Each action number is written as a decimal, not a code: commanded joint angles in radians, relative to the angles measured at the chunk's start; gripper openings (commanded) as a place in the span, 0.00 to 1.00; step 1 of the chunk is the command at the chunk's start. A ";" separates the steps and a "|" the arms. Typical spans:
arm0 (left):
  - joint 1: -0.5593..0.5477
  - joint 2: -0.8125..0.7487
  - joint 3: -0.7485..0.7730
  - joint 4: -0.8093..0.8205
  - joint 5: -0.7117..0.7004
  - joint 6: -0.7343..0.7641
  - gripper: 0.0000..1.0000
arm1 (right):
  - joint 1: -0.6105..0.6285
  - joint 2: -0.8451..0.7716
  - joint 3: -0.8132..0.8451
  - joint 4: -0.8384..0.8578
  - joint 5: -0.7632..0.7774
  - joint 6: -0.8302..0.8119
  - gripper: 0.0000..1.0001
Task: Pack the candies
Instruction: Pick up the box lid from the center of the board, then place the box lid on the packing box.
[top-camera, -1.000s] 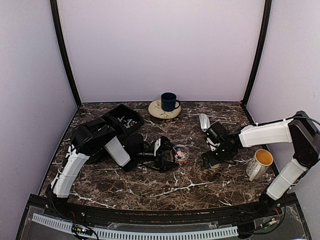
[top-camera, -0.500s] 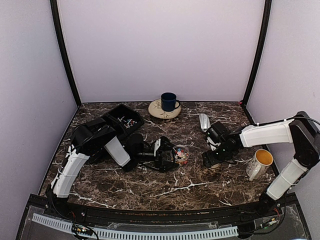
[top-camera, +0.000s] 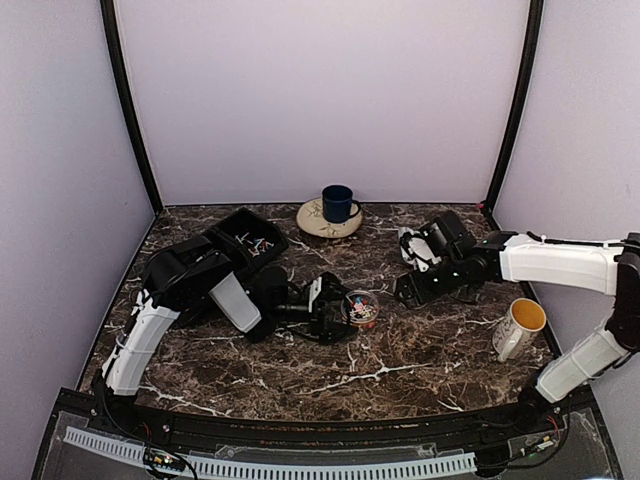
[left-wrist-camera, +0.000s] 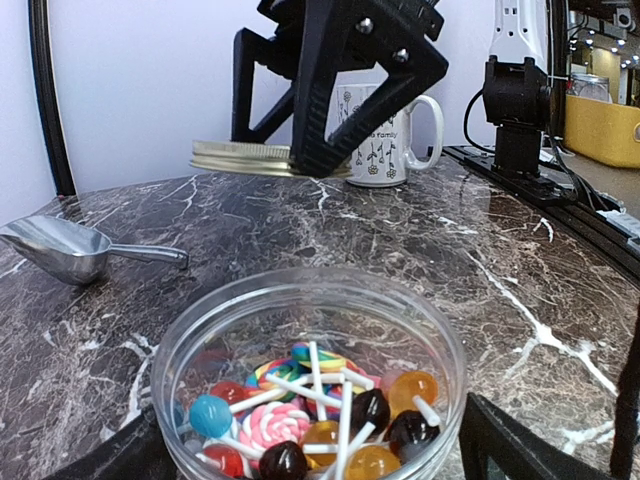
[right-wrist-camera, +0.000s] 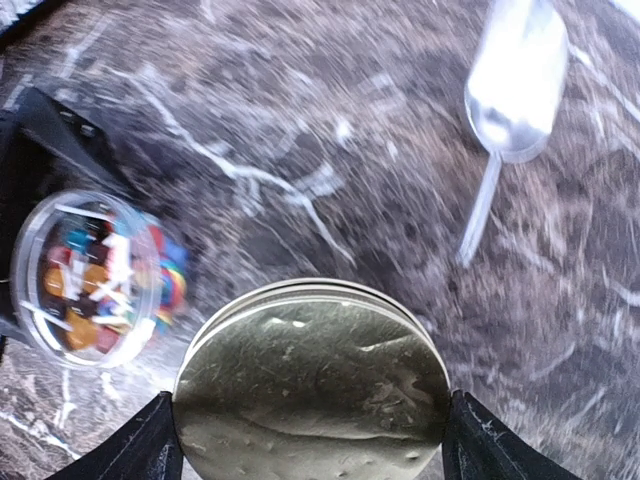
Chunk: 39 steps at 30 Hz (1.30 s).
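A small clear round jar (left-wrist-camera: 310, 300) holds the candies (left-wrist-camera: 320, 410), lollipops in several colours with white sticks. My left gripper (left-wrist-camera: 310, 445) is open, one finger close on each side of the jar. In the top view the jar (top-camera: 360, 308) stands mid-table at the left gripper (top-camera: 335, 308). My right gripper (right-wrist-camera: 312, 440) is shut on the gold lid (right-wrist-camera: 312, 390), held flat above the table to the right of the jar (right-wrist-camera: 95, 275). The left wrist view shows the lid (left-wrist-camera: 250, 158) hanging in the right gripper beyond the jar.
A metal scoop (top-camera: 408, 243) lies behind the right gripper (top-camera: 415, 285). The black three-part tray (top-camera: 245, 240) sits at the back left. A blue cup (top-camera: 337, 203) stands on a plate (top-camera: 318, 228) at the back. A white mug (top-camera: 520, 328) stands at the right.
The right gripper has risen off the table with the gold lid and swung back and slightly left. The left arm and the jar have not moved.
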 joint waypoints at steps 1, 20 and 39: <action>0.012 0.129 -0.037 -0.168 0.037 0.022 0.99 | 0.036 -0.008 0.047 0.078 -0.071 -0.121 0.80; 0.068 0.156 -0.039 -0.099 0.123 -0.037 0.99 | 0.170 0.189 0.228 0.049 -0.163 -0.424 0.82; 0.081 0.196 0.006 -0.174 0.138 0.017 0.95 | 0.188 0.318 0.354 -0.100 -0.132 -0.454 0.83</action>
